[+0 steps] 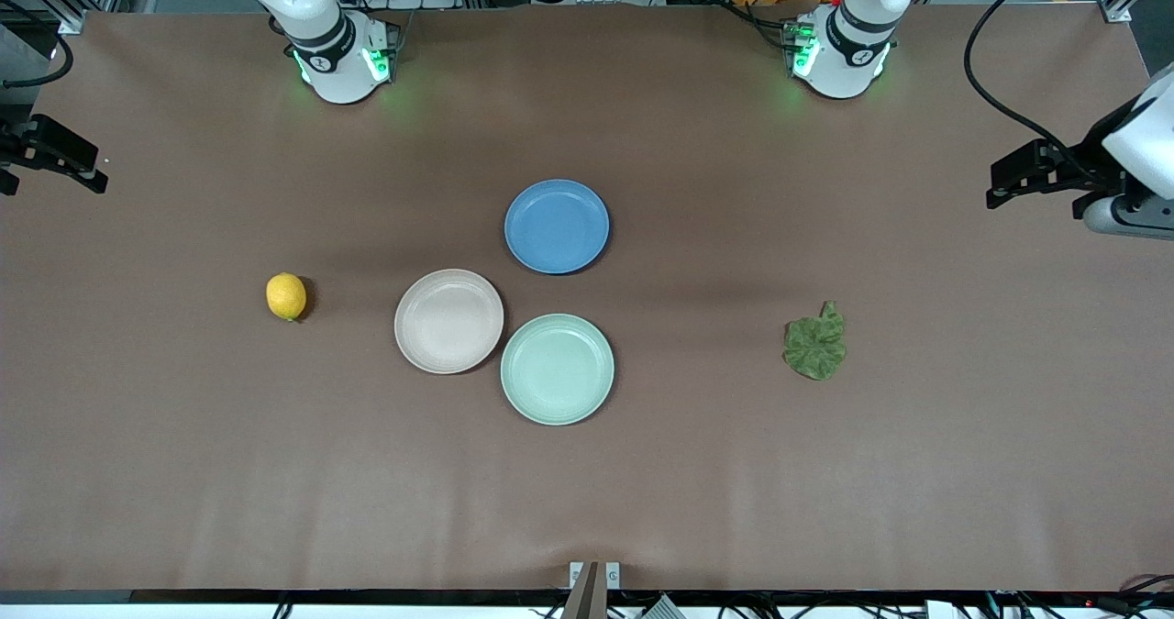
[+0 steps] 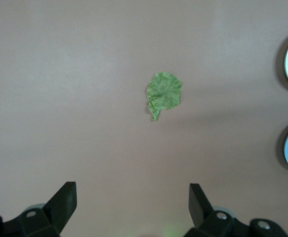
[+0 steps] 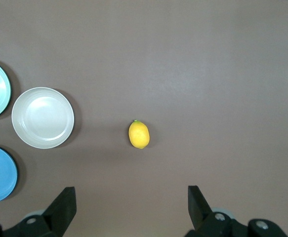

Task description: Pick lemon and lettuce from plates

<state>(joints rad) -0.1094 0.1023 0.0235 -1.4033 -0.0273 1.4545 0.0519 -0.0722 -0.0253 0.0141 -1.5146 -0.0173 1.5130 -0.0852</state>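
The yellow lemon (image 1: 286,296) lies on the bare table toward the right arm's end, apart from the plates; it also shows in the right wrist view (image 3: 139,134). The dark green lettuce (image 1: 815,344) lies on the bare table toward the left arm's end, and shows in the left wrist view (image 2: 164,95). The beige-pink plate (image 1: 448,320) and the mint green plate (image 1: 557,369) stand empty mid-table, close together. My left gripper (image 2: 132,190) is open and empty, high over the table edge at its own end (image 1: 1004,188). My right gripper (image 3: 131,192) is open and empty, high at its own end (image 1: 64,156).
An empty blue plate (image 1: 557,226) stands farther from the front camera than the two other plates. The brown table (image 1: 825,491) is otherwise bare. The arms' bases stand along the table's edge by the robots.
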